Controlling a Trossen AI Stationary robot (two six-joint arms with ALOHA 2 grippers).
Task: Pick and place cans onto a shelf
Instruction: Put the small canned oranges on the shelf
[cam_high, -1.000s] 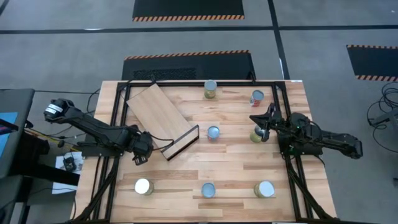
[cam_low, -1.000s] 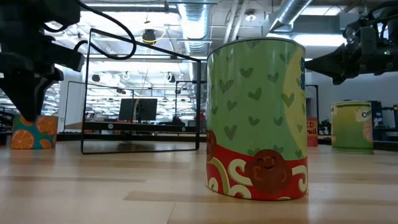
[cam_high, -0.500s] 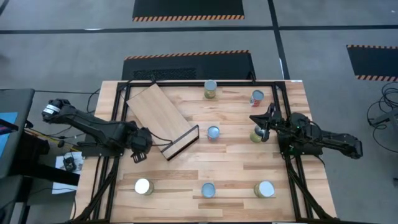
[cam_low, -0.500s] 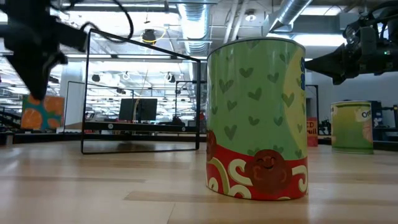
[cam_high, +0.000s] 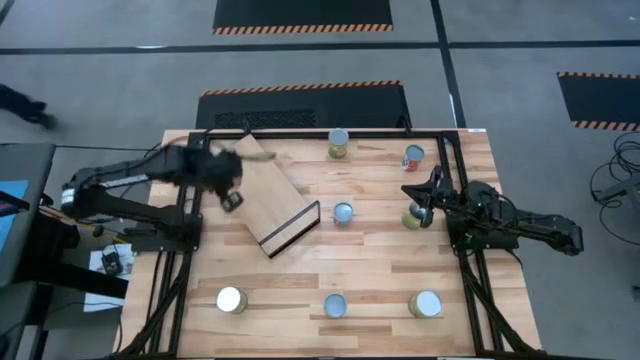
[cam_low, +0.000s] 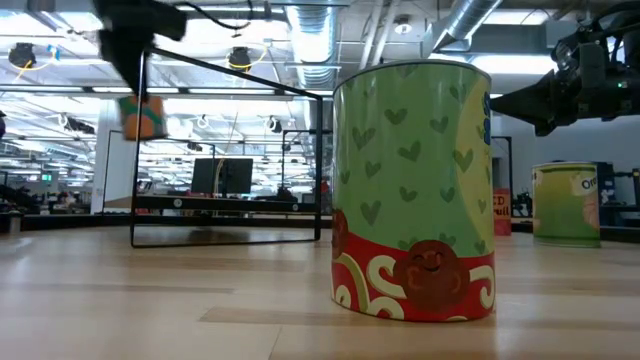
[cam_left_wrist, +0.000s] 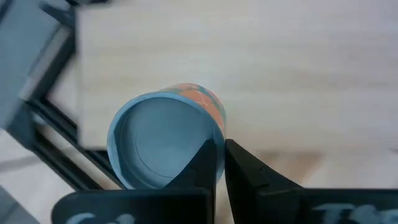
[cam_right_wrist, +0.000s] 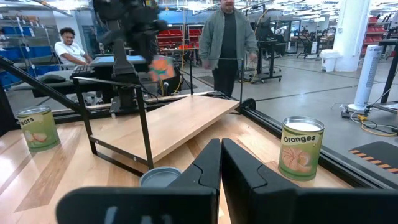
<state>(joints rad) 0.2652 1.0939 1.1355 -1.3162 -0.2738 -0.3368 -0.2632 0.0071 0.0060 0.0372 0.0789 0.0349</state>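
My left gripper (cam_left_wrist: 219, 149) is shut on an orange-labelled can (cam_left_wrist: 163, 142) high above the shelf (cam_high: 262, 188), a light plywood panel sloping up to a dark frame (cam_high: 291, 229). The low view shows that can (cam_low: 143, 117) in the air. Several other cans stand upright on the table, among them ones at the far edge (cam_high: 339, 143), mid-table (cam_high: 343, 212) and the near edge (cam_high: 335, 305). My right gripper (cam_high: 428, 193) hangs level and shut beside a can (cam_high: 411, 217) at the right, touching nothing. My left gripper pinches the can's top rim (cam_left_wrist: 217, 138), one finger (cam_left_wrist: 207, 163) over the recessed top and the other (cam_left_wrist: 244, 174) outside the wall. The fingers come from above, slanting down. The can hangs below them, lifted clear over the shelf panel.
A dark metal frame (cam_high: 462, 180) rims the tabletop. An "Oranges" can (cam_right_wrist: 301, 149) and a silver-topped can (cam_right_wrist: 160, 178) stand close ahead of my right gripper. Beyond the table, one person (cam_right_wrist: 227, 43) stands and another (cam_right_wrist: 68, 46) sits.
My left gripper has lifted the orange-labelled can off the table by the shelf's frame end. It has risen high, swung toward the far edge and rolled a little. The can now hangs over the shelf panel.
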